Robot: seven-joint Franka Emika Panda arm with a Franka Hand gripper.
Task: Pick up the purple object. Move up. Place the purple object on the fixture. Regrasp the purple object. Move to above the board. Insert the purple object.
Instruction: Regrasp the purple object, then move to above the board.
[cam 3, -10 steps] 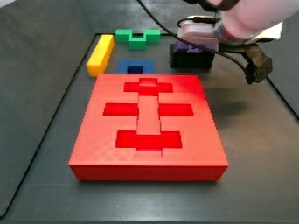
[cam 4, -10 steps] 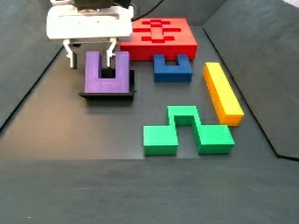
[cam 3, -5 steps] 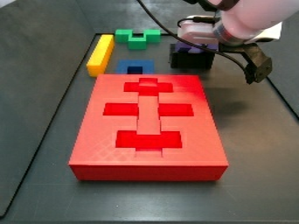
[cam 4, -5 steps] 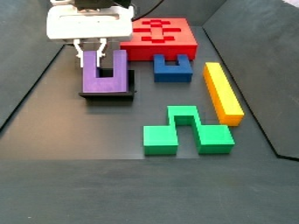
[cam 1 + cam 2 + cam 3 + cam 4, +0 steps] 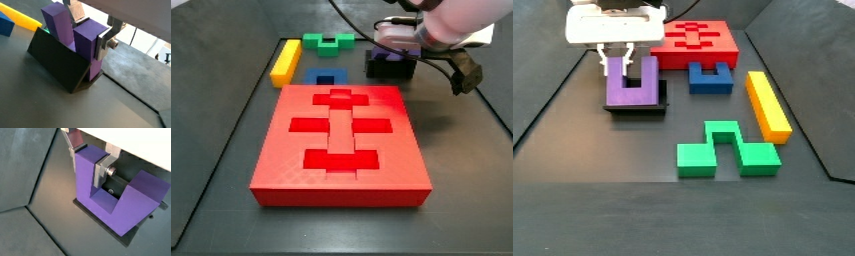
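Now I'm seeing my fingers close on the prong and shift the purple object slightly over the last second: my gripper (image 5: 627, 60) is straddling one prong of the purple object (image 5: 635, 86), which is resting on the fixture (image 5: 637, 106), fingers (image 5: 100, 173) closed for the regrasp.

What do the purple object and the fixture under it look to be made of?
The purple object looks like matte plastic: flat uniform colour, crisp edges, no shine. The fixture looks like matte black plastic or painted metal; I cannot tell which. The claw straddles one purple prong, silver fingers beside it.
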